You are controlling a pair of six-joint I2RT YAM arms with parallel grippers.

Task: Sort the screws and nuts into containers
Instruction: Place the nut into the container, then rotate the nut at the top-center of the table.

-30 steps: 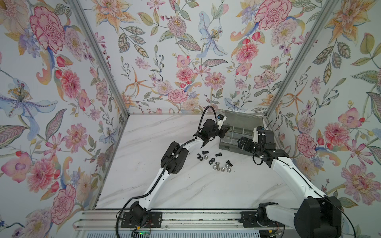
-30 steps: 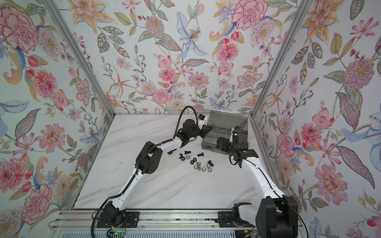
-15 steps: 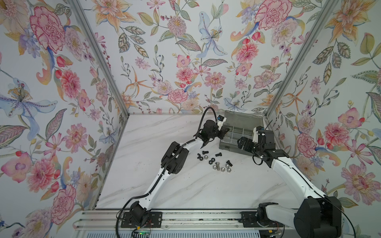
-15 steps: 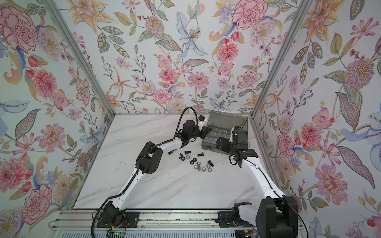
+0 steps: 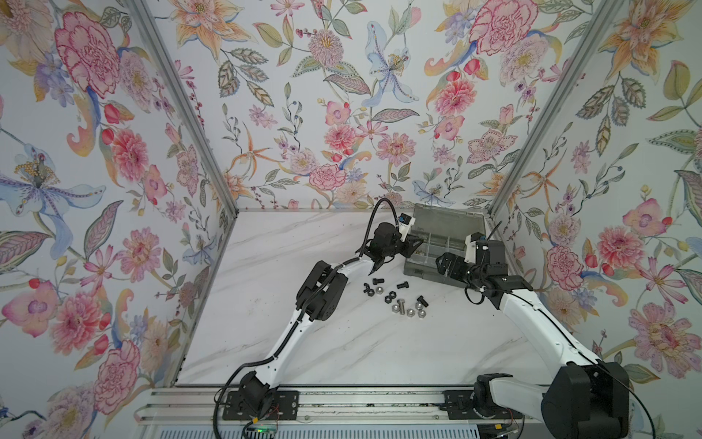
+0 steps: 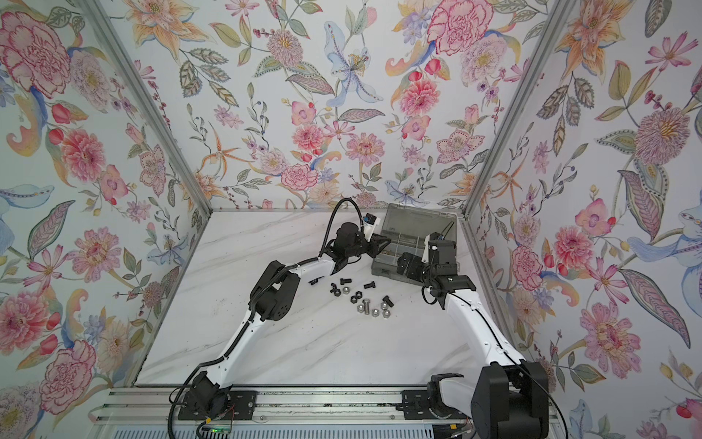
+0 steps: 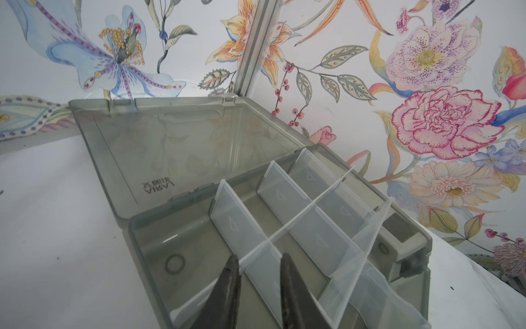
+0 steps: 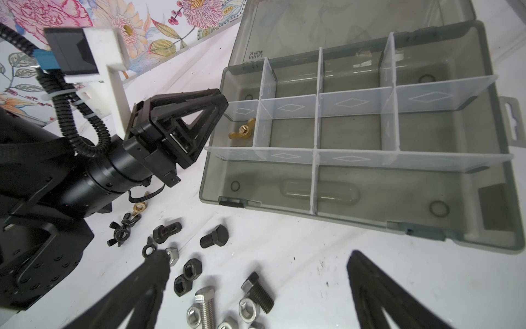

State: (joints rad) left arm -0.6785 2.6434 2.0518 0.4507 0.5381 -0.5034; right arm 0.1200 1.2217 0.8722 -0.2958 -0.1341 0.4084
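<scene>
Three black screws [image 8: 166, 231], one silver screw [image 8: 205, 307] — two black hex nuts [image 8: 192, 267], two brass wing nuts [image 8: 242, 132].

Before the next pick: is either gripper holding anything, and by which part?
Nothing is held. The left gripper is parted and bare over the grey translucent plastic organizer box; a brass-coloured wing nut lies loose inside. The right gripper is open, empty.
</scene>
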